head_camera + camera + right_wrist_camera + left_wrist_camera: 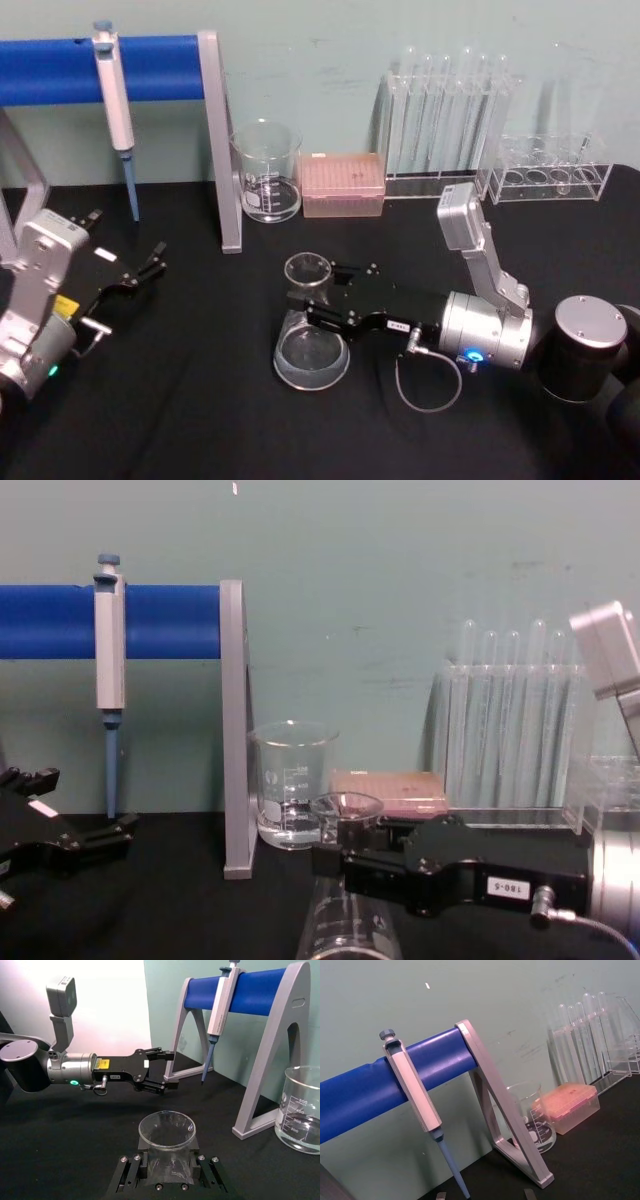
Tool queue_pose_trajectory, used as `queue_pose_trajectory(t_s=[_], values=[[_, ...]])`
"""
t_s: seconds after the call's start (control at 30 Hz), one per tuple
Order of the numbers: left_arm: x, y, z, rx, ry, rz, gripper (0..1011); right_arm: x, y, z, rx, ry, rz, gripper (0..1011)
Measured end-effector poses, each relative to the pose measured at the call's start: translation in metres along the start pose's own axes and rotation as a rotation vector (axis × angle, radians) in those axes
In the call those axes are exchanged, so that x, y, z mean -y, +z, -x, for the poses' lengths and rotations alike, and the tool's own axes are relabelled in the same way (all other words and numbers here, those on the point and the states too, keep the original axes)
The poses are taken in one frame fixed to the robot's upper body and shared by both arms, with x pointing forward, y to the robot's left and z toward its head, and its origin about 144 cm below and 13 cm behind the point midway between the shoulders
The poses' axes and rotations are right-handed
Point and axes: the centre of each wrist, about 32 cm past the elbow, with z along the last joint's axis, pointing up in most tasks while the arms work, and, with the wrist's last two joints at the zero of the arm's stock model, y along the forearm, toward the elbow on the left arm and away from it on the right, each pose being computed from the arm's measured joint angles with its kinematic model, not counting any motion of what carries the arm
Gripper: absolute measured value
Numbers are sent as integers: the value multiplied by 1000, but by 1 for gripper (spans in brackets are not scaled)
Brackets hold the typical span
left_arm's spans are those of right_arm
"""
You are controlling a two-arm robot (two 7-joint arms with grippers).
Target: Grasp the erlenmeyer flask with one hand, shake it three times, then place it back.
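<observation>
In the head view, the right gripper (310, 305) clamps the neck of the flask (311, 352) mid-bench (200, 400), and the left gripper (140, 272) sits open near the left edge. In the right wrist view, its fingers (129, 1174) squeeze the neck below the rim. In the chest view, the flask's rim shows just right of the beaker (293, 785).

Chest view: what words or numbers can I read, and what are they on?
"180-5": small white label on the black right gripper.
White marks on the clear straight-walled glass beaker: too blurred to read.
White marks on the clear conical glass flask: too blurred to read.
</observation>
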Motion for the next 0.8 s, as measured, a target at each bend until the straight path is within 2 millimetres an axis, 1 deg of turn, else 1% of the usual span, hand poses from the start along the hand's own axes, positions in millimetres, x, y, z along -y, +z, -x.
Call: queue_pose_trajectory(t_s=[0.8], values=[[0,0,0,0,0,0,1001,0,-4,-2,-21,-4,1,450]])
